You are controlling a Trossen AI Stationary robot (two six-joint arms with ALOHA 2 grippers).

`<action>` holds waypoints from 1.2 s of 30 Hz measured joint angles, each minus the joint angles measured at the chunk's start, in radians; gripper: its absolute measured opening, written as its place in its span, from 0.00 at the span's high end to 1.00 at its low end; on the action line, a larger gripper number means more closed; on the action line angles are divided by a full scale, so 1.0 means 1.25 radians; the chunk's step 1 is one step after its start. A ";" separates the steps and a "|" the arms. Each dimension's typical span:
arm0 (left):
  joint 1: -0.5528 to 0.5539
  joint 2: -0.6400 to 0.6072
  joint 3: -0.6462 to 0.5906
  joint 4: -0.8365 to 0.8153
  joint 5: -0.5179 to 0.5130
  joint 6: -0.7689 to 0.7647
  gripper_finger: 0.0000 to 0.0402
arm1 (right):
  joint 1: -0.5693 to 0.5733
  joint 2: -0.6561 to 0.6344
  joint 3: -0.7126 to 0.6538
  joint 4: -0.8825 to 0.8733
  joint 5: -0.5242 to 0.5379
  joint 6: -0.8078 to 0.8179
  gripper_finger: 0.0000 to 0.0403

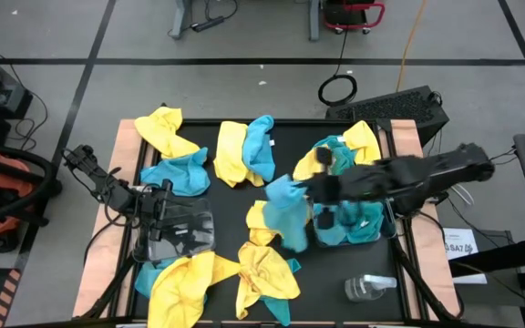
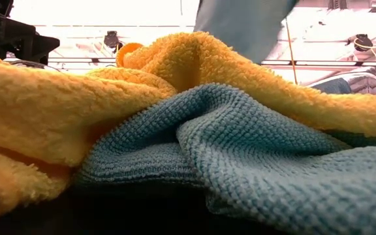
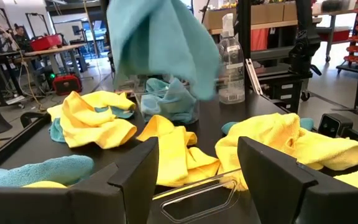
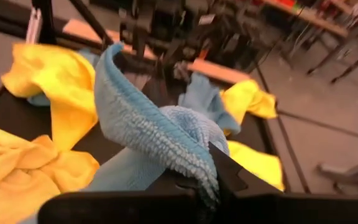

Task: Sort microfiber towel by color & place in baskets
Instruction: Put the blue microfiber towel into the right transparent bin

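Left end effector (image 1: 167, 219): rests over the clear, round-cornered rectangular plastic basket (image 1: 176, 239) at the left of the dark tabletop (image 1: 231, 205); fingers partly open, holding nothing. In its wrist view the basket rim shows between the two dark fingers (image 3: 135, 180).

Loose fuzzy microfiber towels lie crumpled around it: a bright yellow one (image 1: 164, 130) at the far left corner, a turquoise one (image 1: 176, 173) just beside the left basket, a yellow-and-turquoise pair (image 1: 244, 150) at the far centre, and yellow ones (image 1: 190, 282) along the near edge. All are soft, looped pile, bunched with no clear long axis.

Centre: a turquoise towel (image 1: 285, 208) hangs lifted above the tabletop, long axis vertical, draping downward from the right end effector (image 1: 310, 187), which is clamped tight on its upper fold. The right wrist view shows the ribbed pile pinched between the fingers.

Right: the second clear basket (image 1: 358, 223) holds turquoise towels, a yellow one (image 1: 361, 138) lying against its far side. A small clear plastic bottle (image 1: 367, 288) lies near the front right edge.
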 joint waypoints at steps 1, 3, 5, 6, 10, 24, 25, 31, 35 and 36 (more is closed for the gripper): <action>0.000 0.000 0.000 0.000 0.000 0.000 0.44 | 0.008 -0.021 0.000 -0.006 0.005 0.000 1.00; 0.000 0.000 0.000 0.000 0.000 0.000 0.44 | 0.023 -0.066 0.000 -0.022 0.006 0.000 1.00; 0.000 0.000 0.000 0.000 0.000 0.000 0.44 | 0.037 -0.104 0.000 -0.063 0.007 -0.007 1.00; 0.000 0.000 0.000 0.000 0.000 0.000 0.44 | 0.044 -0.121 0.000 -0.090 0.005 -0.010 1.00; 0.000 0.000 0.000 0.000 0.000 0.000 0.44 | 0.063 -0.185 0.000 -0.219 -0.011 0.022 1.00; 0.000 0.000 0.000 0.000 0.000 0.000 0.44 | 0.071 -0.275 -0.013 -0.560 -0.094 0.308 1.00; 0.000 0.000 0.000 0.000 0.000 0.000 0.44 | 0.074 -0.274 -0.022 -0.559 -0.103 0.312 1.00; 0.000 0.000 0.000 0.000 0.000 0.000 0.44 | 0.083 -0.271 -0.122 -0.499 -0.181 0.336 1.00; 0.000 0.000 0.000 0.000 0.000 0.000 0.44 | 0.082 -0.270 -0.230 -0.389 -0.247 0.338 1.00; 0.000 0.000 0.000 0.000 0.000 0.000 0.44 | 0.082 -0.270 -0.261 -0.359 -0.263 0.339 1.00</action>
